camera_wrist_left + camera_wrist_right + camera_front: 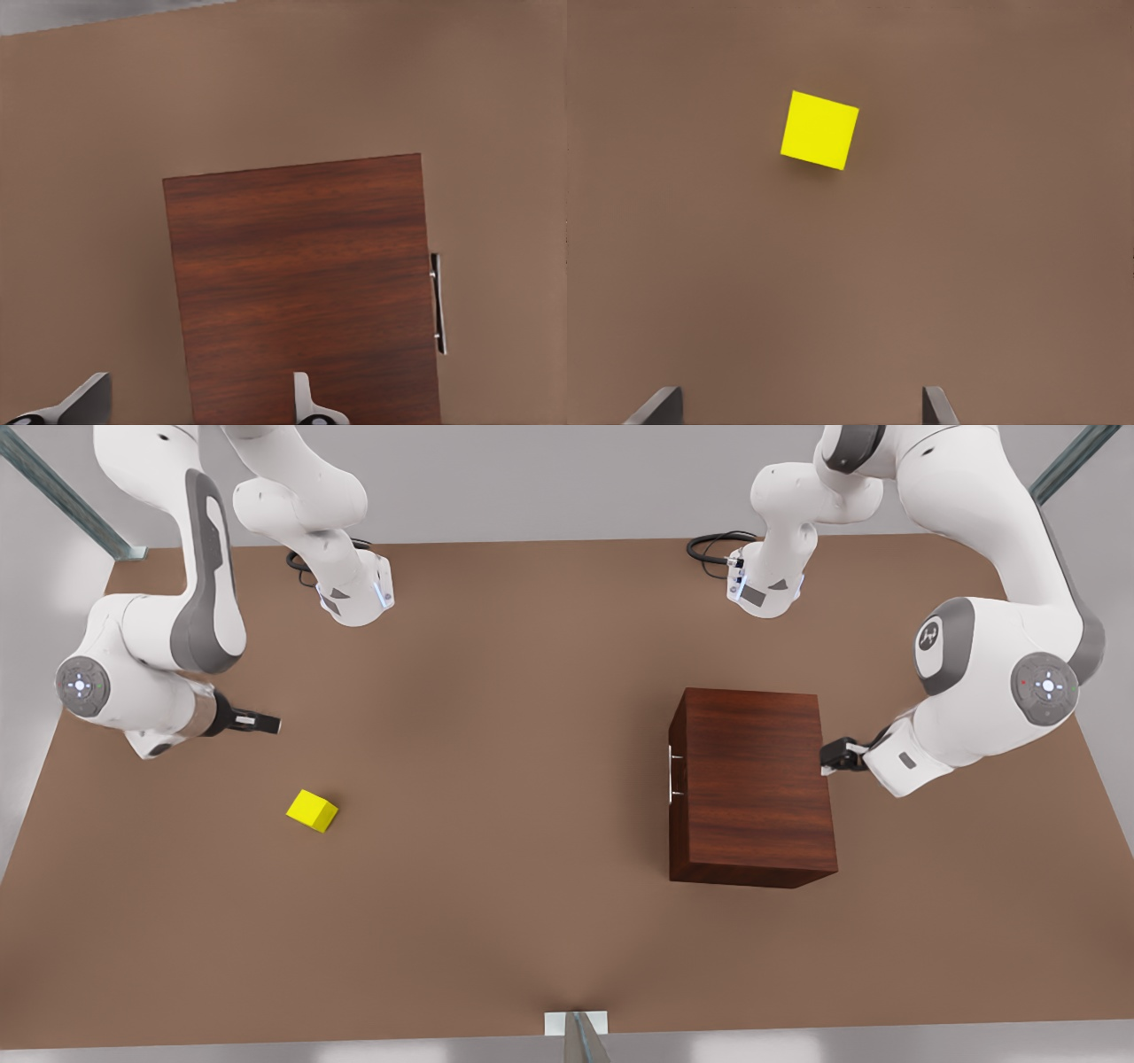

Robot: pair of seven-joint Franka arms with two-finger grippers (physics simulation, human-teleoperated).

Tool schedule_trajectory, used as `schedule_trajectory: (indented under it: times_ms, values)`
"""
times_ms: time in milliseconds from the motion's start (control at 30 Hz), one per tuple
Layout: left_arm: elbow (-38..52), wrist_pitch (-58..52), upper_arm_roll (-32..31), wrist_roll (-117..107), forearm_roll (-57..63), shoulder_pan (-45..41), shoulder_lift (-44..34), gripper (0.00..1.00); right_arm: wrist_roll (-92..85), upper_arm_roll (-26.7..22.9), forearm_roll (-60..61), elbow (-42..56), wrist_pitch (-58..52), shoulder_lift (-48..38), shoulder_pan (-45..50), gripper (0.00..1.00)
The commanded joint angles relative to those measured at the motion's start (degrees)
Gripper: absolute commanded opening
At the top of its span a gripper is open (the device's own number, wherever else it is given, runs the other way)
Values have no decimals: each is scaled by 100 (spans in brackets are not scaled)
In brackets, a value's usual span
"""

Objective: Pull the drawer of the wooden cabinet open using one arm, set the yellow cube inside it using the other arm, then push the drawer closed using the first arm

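Brown and bare, the desk [532,921] spreads under me, seen from above, with grey floor past its edges. I am the pair of white arms mounted along its far edge.

Largest on it is the wooden cabinet [753,784], standing toward the edge on the front view's right. Its drawer [675,775] sits flush and closed, the thin silver handle [671,777] facing the desk's middle. My left gripper [837,755] hangs just beside the cabinet's back, the side away from the handle. In the left wrist view its fingertips [306,403] stand wide apart, one over the cabinet top and the other over bare desk, touching nothing.

Smallest is the yellow cube [312,810], lying alone toward the opposite edge, well apart from the cabinet. My right gripper [266,724] hovers near it, on the cube's far-edge side. In the right wrist view its dark fingertips [656,407] are spread wide and hold nothing, with the cube ahead of them on the desk.

I judge the task barely begun: the drawer is unopened and the cube unlifted. Next, my left gripper must cross over the cabinet to the handle side, drop, and close on the bar before pulling.
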Motion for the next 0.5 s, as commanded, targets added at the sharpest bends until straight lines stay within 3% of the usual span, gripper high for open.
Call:
schedule_trajectory:
  times_ms: [0, 100, 200, 333, 467]
  values:
    - [-67, 494, -2, 361, 1, -34, 39, 100, 647, -41, -96, 22, 1477, 3, 2, 100]
    - [99, 529, -2, -496, 54, -525, 40, 100, 647, -41, -105, 22, 1477, 21, 2, 100]
    - [144, 555, -10, -2610, 854, -2231, 382, 100, 656, -41, -105, 66, 1477, 74, 2, 100]
    - [65, 1039, 7, -3594, 1213, -3461, 909, 100, 647, -41, -105, 198, 1477, 153, 2, 100]
    - [65, 1258, 16, -4965, 1539, -3532, 1569, 100, 647, -41, -105, 242, 1468, 188, 2, 100]
